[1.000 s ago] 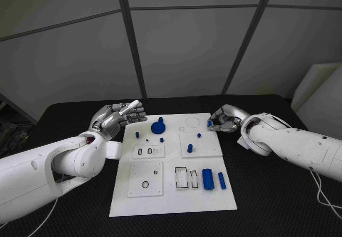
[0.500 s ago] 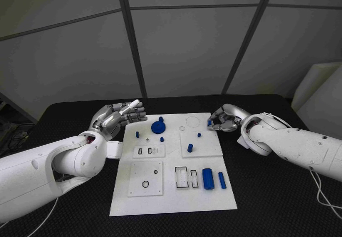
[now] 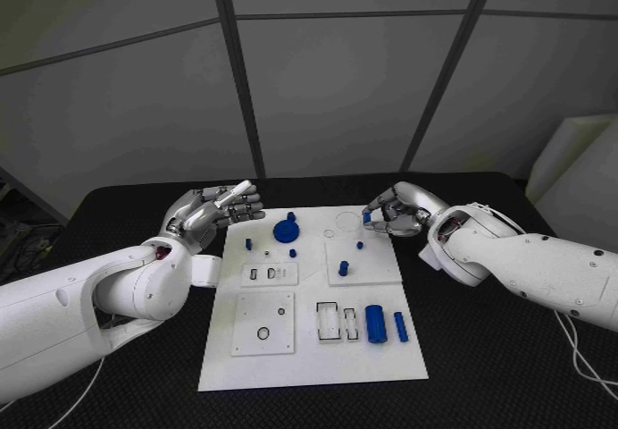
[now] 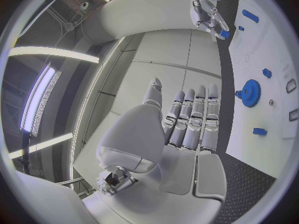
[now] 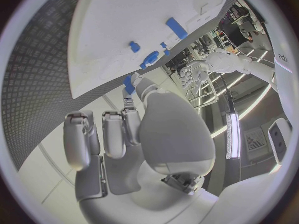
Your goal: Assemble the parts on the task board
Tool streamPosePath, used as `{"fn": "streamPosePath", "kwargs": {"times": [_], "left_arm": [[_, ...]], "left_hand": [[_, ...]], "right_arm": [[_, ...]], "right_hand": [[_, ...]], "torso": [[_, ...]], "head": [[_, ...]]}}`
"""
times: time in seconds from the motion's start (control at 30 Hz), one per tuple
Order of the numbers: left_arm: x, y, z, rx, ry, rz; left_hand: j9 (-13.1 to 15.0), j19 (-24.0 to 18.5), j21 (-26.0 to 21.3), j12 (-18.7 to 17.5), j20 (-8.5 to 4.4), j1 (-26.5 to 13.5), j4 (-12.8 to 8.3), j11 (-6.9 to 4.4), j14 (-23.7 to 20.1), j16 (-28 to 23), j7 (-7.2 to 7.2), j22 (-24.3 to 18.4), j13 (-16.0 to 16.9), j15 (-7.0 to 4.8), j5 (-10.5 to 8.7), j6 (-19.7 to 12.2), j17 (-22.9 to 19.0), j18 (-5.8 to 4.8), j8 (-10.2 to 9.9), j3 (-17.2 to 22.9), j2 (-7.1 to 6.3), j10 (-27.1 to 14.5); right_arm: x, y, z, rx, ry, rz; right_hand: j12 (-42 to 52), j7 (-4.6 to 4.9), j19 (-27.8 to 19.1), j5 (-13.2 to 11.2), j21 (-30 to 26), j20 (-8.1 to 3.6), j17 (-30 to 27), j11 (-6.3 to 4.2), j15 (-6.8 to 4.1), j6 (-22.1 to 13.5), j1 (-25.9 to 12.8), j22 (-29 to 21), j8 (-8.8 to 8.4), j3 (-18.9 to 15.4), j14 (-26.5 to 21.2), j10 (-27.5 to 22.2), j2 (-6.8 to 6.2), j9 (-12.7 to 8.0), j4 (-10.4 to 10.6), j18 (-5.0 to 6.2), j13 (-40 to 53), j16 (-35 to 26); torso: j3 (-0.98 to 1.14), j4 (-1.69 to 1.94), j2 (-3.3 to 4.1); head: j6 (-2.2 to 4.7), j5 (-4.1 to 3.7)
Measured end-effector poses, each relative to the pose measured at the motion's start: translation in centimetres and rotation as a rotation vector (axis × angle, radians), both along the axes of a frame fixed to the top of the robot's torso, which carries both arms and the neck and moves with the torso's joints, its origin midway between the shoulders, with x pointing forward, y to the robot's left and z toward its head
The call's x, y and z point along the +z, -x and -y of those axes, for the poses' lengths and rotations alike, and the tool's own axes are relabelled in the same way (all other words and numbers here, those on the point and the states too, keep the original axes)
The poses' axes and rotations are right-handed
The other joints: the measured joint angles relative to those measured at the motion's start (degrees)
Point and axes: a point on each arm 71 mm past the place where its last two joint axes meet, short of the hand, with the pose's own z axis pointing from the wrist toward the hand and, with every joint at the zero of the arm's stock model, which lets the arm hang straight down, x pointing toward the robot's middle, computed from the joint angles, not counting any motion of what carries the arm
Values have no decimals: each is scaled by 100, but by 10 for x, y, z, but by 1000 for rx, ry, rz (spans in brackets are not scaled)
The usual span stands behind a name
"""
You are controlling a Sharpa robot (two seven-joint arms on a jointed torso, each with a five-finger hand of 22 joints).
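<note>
Here is the black counter (image 3: 489, 357), its top covered in a fine textured weave, running wide to both sides and toward the near edge. Behind it stands a grey panelled wall (image 3: 335, 89), split by dark seams that fan upward. Off at the far right, a white board (image 3: 573, 170) leans at the counter's corner. A thin white cable (image 3: 582, 350) trails across the counter at the right. From the left wrist view, long ceiling lights (image 4: 37, 104) glow overhead.
</note>
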Motion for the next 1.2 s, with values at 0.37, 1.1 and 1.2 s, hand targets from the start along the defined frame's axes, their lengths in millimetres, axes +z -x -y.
{"fn": "streamPosePath", "kwargs": {"times": [0.37, 1.1, 1.2], "left_arm": [[-1, -2, -4, 11, -5, -1], [-1, -5, -4, 14, -6, 0], [-1, -5, -3, 13, -6, 0]], "left_hand": [[0, 0, 0, 0, 0, 0, 0, 0, 0, 0, 0, 0, 0, 0, 0, 0, 0, 0, 0, 0, 0, 0], [1, 0, 0, 0, 0, -24, -16, 16, 0, -26, 0, -4, 0, 0, 0, 0, 0, 0, 0, -16, 24, 15], [-2, 0, 0, 1, 0, -24, -16, 15, 0, -27, 0, -3, 0, 0, 0, 0, 0, 0, 0, -16, 24, 16]], "right_arm": [[12, 25, -80, 102, -2, -5], [-5, 46, -173, 167, 107, -39], [-9, 47, -179, 177, 124, -41]], "right_hand": [[0, -8, 0, 361, 0, 0, 0, 0, 0, -10, -30, 0, -79, 45, 0, 0, 30, 0, -107, 0, 0, 0], [0, 0, 0, 368, 0, 1, -1, 1, 1, -2, -63, 0, -87, 0, 0, 0, 58, 0, -158, 0, 0, -1], [0, 1, 0, 367, 0, 1, -1, 1, 1, -1, -164, 0, -88, -1, -1, 0, 49, 0, -158, 0, 0, -1]], "torso": [[-26, 15, -58], [-31, 10, -53], [-29, 9, -53]], "head": [[-91, 221], [-211, 557], [-226, 565]]}}
